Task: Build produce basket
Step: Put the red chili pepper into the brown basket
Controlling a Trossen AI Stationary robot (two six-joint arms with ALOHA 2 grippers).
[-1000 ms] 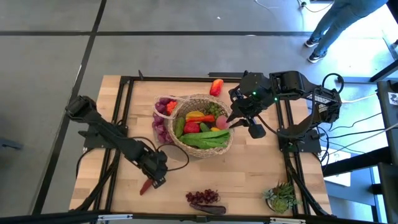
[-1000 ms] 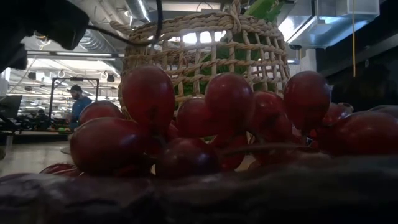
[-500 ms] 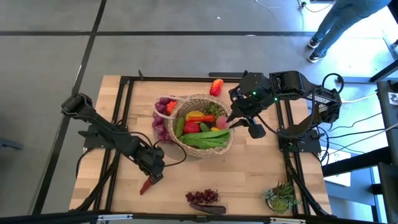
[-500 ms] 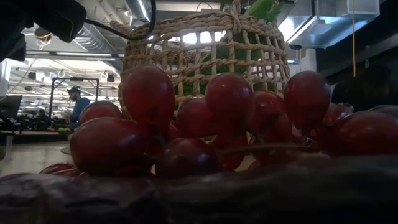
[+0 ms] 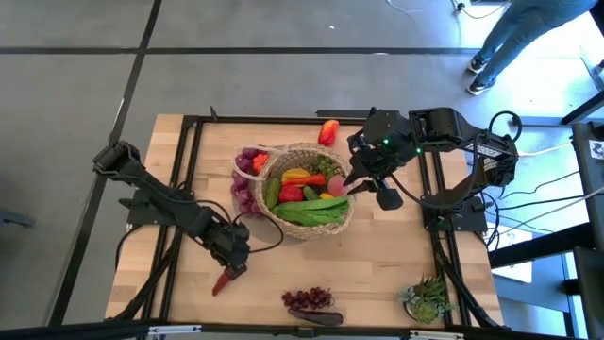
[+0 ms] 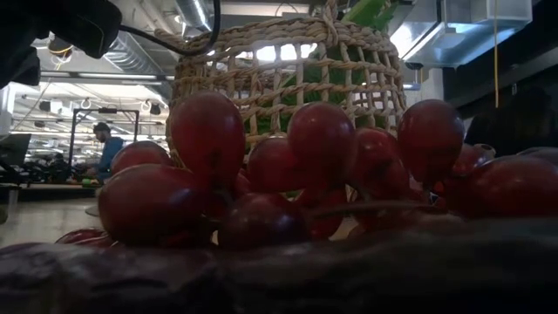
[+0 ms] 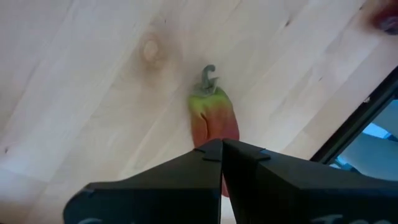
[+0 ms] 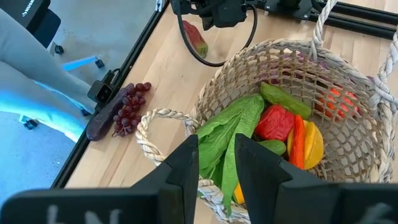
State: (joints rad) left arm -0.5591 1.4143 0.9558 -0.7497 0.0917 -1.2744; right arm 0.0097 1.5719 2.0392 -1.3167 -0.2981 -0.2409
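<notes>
The woven basket stands mid-table and holds peppers, a tomato and green leaves. A red-orange chilli lies flat on the wood near the table's left front. My left gripper is shut above the chilli's stem end; its green stem shows past the fingertips. My right gripper hangs open above the basket's right rim with nothing between its fingers. Purple grapes lie at the near edge and fill the low view. My left gripper points steeply down over the chilli's stem end. Its own shut fingers partly hide the pointed end, but they do not touch it. The chilli lies flat on the table.
A red-orange pepper lies behind the basket, and purple produce lies at the basket's left side. A dark purple piece lies beside the grapes. A spiky potted plant stands near the right front corner. A person stands beyond the far right.
My left gripper has risen slightly over the chilli and has stayed shut. The chilli lies where it was on the table.
</notes>
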